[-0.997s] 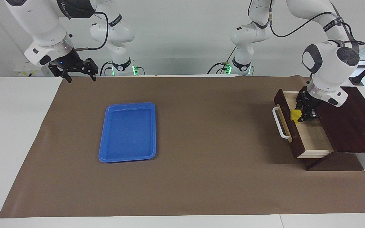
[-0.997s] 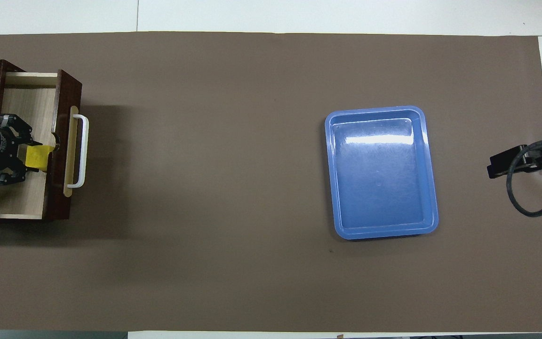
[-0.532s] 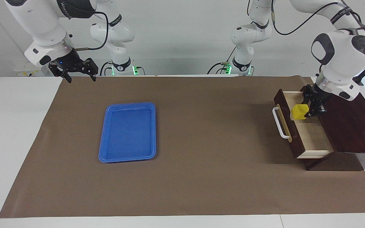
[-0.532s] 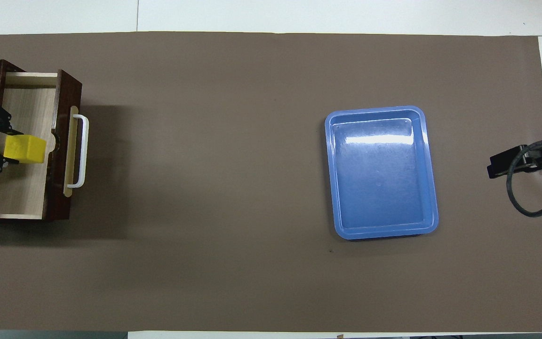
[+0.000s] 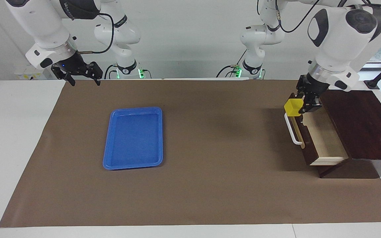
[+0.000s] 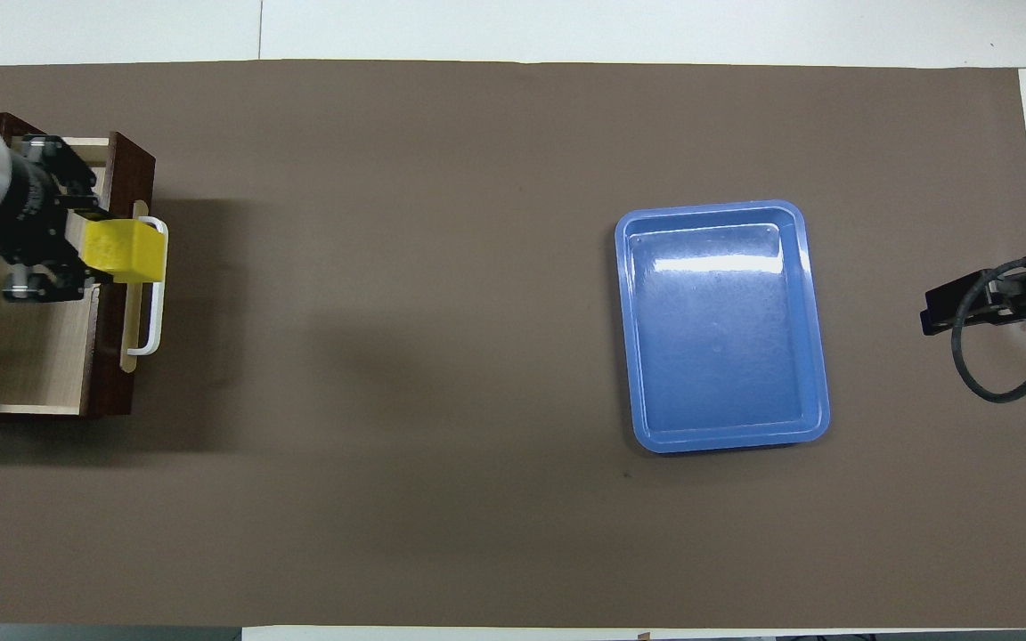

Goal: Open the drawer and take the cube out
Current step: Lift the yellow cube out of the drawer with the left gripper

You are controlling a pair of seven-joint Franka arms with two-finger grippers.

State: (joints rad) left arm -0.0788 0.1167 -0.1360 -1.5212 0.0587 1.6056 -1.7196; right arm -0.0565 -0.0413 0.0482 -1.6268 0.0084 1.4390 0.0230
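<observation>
Your left gripper [image 5: 302, 106] has come up out of the drawer [image 5: 322, 138] since a second ago, pinching the cube [image 5: 293, 107]; the cube now hangs clear of the drawer, over the white handle [image 5: 292, 129], where earlier it sat low inside. Drawer stands pulled open, pale floor bare. Your right gripper [image 5: 82, 76] waits unmoved, fingers spread, over the mat edge [image 5: 78, 86] at the right arm's end. Blue tray [image 5: 133, 138] hasn't shifted. You've got wide open brown mat between drawer and tray.
</observation>
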